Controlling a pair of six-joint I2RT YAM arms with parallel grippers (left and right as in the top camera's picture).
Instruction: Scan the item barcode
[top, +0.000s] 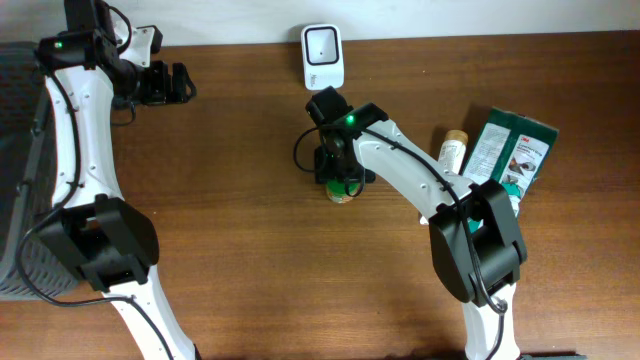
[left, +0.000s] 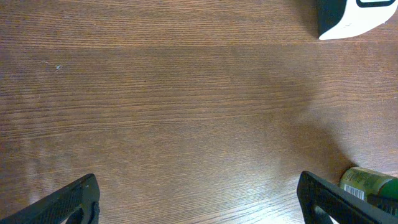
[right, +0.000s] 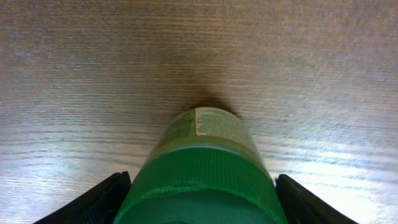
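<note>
The bottle (right: 205, 162) is a green plastic cylinder with a wide, finely ribbed green cap and a smooth body. A pale printed label wraps that body. From the left wrist, a white patch with barcode lines shows on its side (left: 367, 183). It sits near the middle of the bench (top: 230, 200), in front of the scanner (top: 322, 55), and from overhead it is mostly hidden (top: 341, 192) under the right arm.

The right pincer (right: 202, 186) straddles the cap. Its two dark, matte fingers (right: 106, 196) sit close against either side, about as far apart as the cap is broad. I cannot tell whether they press the plastic or only flank it.

The bench is dark brown wood with fine, straight grain and a soft sheen.

The scanner is a small white rounded box with a dark square window, standing at the far edge.

To the right lie a pale tube (top: 452, 150) with a tan cap and one green box with two printed panels.

The left pincer (top: 180, 83) hangs over bare wood at the far left corner, its black fingers spread wide with nothing between them.
</note>
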